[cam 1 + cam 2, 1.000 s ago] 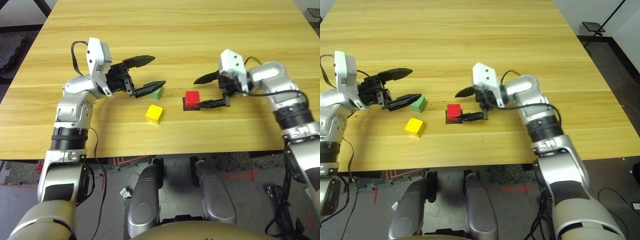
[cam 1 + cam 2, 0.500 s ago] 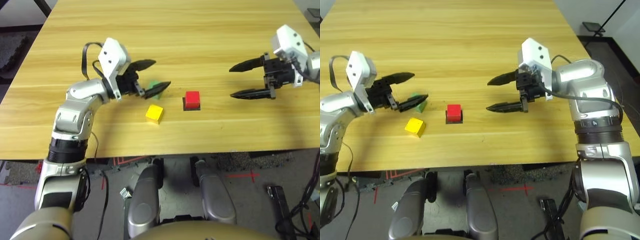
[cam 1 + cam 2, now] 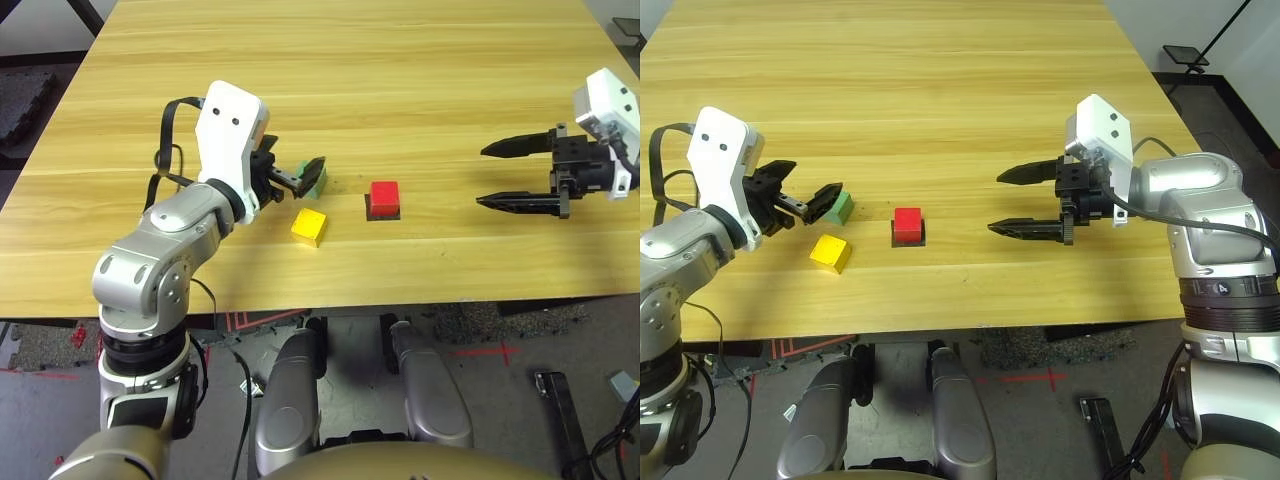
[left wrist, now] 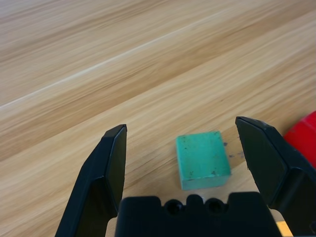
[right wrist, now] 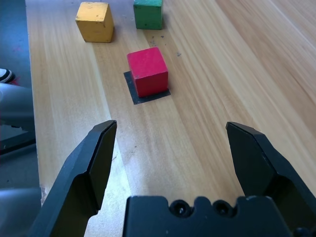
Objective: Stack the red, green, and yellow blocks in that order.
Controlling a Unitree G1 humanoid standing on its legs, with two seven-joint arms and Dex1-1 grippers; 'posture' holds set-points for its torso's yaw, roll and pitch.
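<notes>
1. Left wrist view: the green block (image 4: pixel 202 158) is framed between the left gripper's (image 4: pixel 185 126) wide-spread, empty fingers; it should be centred before closing.
2. Red block (image 3: pixel 384 197), on its black patch, should be left undisturbed by the wide-open right gripper (image 3: pixel 479 176).

And here's the light wood-grain tabletop (image 3: pixel 420 100), a black square patch (image 3: pixel 897 243) lying flat beneath the red cube (image 3: pixel 907 225)! From red, the yellow cube (image 3: pixel 830 253) sits near eight o'clock, the green cube (image 3: pixel 839 208) near ten!
</notes>
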